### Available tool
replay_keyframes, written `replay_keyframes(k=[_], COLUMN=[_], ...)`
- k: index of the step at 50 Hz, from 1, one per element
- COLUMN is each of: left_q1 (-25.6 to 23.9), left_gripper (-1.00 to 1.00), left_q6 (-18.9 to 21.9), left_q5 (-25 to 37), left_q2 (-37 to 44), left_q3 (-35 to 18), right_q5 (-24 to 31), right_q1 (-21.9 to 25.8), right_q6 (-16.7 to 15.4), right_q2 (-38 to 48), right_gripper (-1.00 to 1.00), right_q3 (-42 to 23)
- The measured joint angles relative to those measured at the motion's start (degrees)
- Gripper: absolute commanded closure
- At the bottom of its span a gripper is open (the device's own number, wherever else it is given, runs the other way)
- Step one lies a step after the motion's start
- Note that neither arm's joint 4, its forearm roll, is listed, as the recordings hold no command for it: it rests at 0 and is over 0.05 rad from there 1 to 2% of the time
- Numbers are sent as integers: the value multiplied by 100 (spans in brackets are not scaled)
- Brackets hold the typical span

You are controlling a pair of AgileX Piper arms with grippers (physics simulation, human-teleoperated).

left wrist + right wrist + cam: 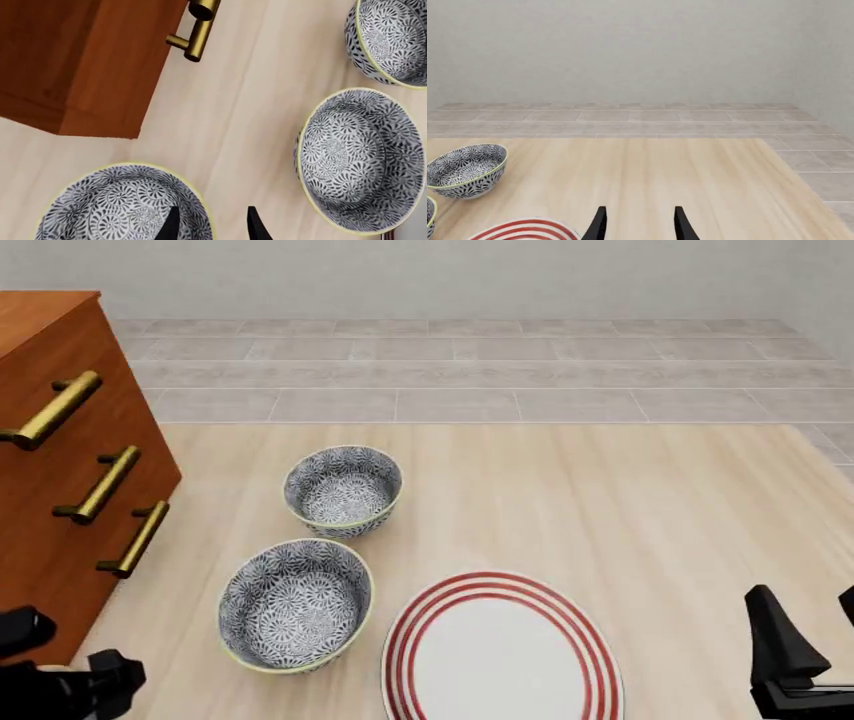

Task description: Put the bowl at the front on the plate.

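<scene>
Under the left gripper point(212, 227), the front bowl point(120, 207) sat upright on the pale wooden table point(641, 520), mostly hidden by the gripper at the front view's lower left corner. The gripper's fingers were apart, one over the bowl's inside and one outside its rim. Beyond stood two matching bowls point(296, 605) point(343, 490), the red-ringed plate point(501, 660) and the right gripper point(637, 225), fingers also spread and empty.
</scene>
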Motion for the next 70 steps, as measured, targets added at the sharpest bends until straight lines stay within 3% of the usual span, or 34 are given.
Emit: replay_keyframes(k=[38,39,52,70], left_q1=[220,218,143,-235], left_gripper=[-100,100,100,100], left_q6=[13,8,-112,-483], left_q5=[-1440,-1472,-1512,-655], left_q2=[1085,1109,1042,223], left_q3=[810,828,874,520], right_q5=[0,0,0,0], right_q1=[0,0,0,0], right_q6=[0,0,0,0], right_q2=[0,0,0,0], right_gripper=[-100,-100,-100,-100], right_q3=[0,0,0,0])
